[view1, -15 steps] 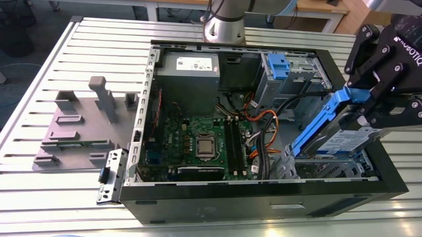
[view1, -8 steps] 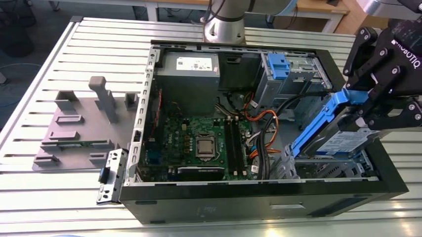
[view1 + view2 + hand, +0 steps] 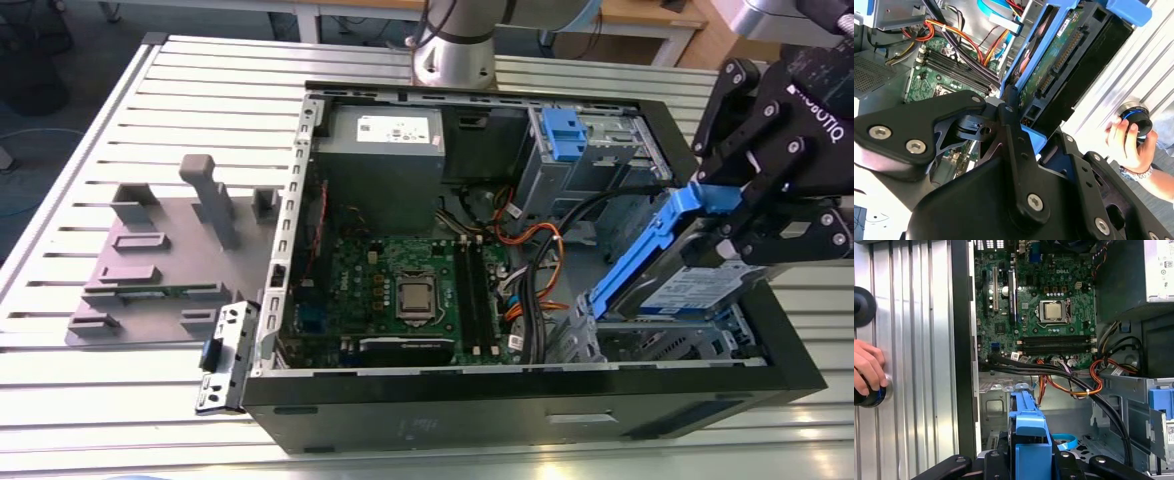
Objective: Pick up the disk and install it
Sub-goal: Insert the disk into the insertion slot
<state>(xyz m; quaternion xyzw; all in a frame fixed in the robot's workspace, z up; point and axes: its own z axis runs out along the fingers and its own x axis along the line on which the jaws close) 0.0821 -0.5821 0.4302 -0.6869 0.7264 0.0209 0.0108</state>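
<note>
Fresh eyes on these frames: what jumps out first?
First, the end effector shut on the disk, which is tilted over the corner of the open computer case at the exterior view's right. Next, the green motherboard lies bare in the middle of the case. In both wrist views, a person's hand rests on a round knob on the slatted table outside the case.

Black cables skirt the metal drive cage beneath the disk

Table: silver ribbed metal, glare on its slats
Floor: grey, at the exterior view's left
Bench: wood-topped, behind the table
</note>
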